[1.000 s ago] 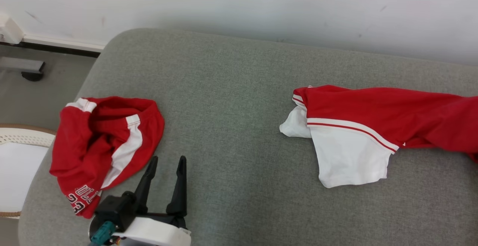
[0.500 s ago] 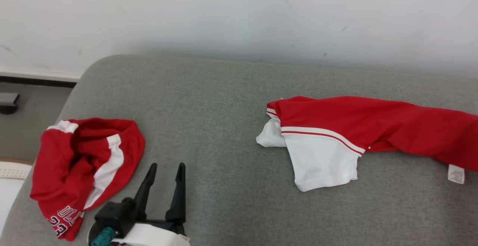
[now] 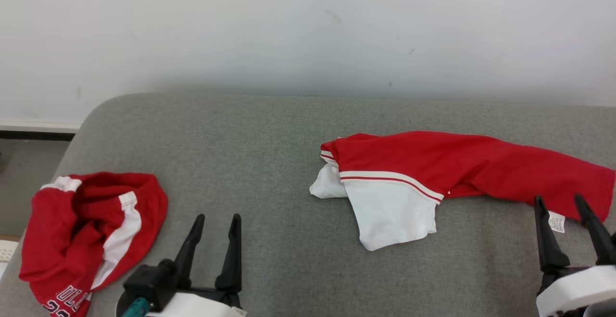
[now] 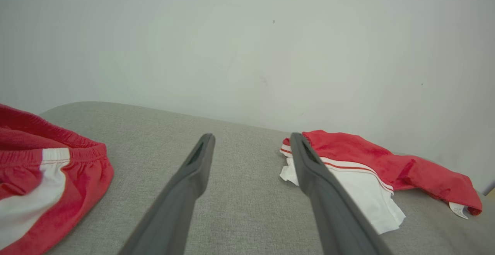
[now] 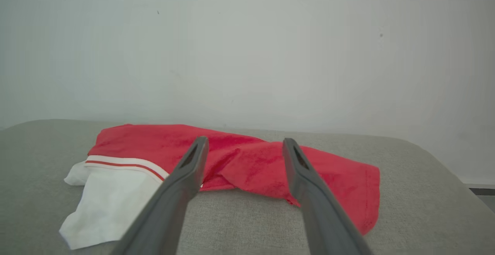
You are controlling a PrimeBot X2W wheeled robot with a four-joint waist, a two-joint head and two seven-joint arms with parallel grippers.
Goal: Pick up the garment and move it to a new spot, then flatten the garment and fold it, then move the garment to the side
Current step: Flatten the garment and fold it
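Two garments: red-and-white garment on the right half of the grey cushion, red shorts at its left end; well apart.
Task garment: lies loose on the cushion, stretched left to right, nearer the back edge than the front. Red part runs off to the right. A white panel edged with a red-and-white stripe hangs toward the front at the left end. Rumpled, not flat, not folded.
Tag: small white label at the garment's right front corner; in the head view it shows between the right fingers.
Red shorts: bunched heap with a white side stripe and dark lettering at the lower edge, partly cut off by the frame. Sits at the cushion's left front corner.
Left gripper: lower left of the head view, over bare cushion between the two garments, just beside the shorts, clear of cloth. Fingers point toward the wall.
Left jaws: spread apart, grasping nothing.
Right gripper: lower right of the head view, at the garment's right end. Fingertips overlap the red hem; touching or just above, cannot tell.
Right jaws: spread wide, no cloth pinched between them; the wrist view shows the red end lying beyond the tips.
Wall: plain white, a few scuffs, right behind the cushion.
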